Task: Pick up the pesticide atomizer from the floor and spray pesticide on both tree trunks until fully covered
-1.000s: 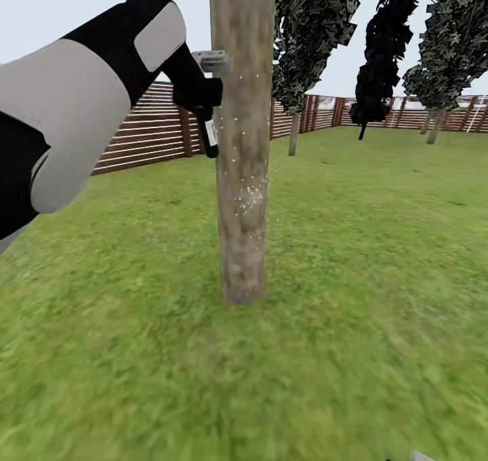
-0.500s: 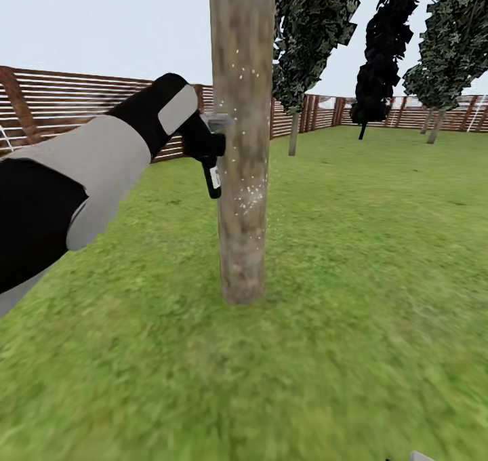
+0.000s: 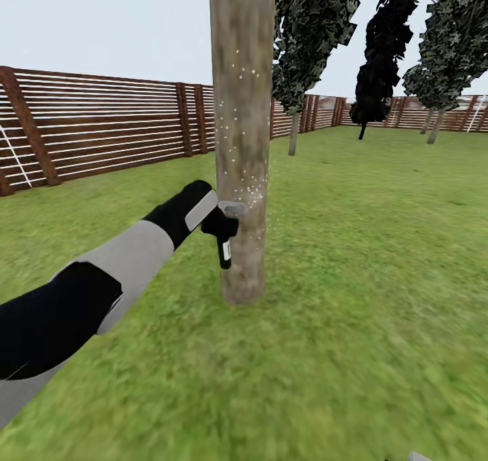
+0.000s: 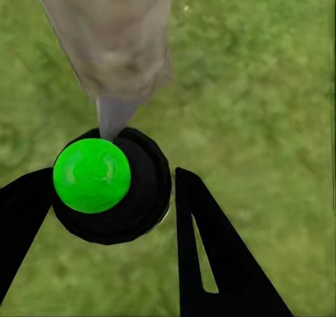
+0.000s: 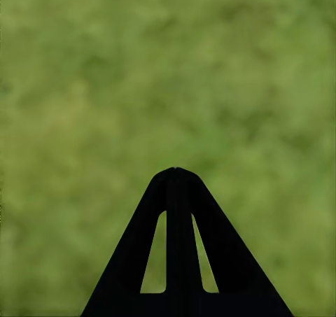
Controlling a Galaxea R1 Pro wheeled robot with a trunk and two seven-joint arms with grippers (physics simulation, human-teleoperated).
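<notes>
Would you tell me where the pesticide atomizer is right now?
In the head view, the pesticide atomizer hangs from the left gripper, just left of the near tree trunk, low down.

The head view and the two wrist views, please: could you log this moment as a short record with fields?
setting: lawn with brown slatted fence
left gripper: shut on the pesticide atomizer, low beside the tree trunk
atomizer detail: green cap, nozzle aimed at the trunk
pesticide: white specks on the upper and middle trunk; the base looks bare
right gripper: shut, empty, above grass
other trees: near the far fence
</notes>
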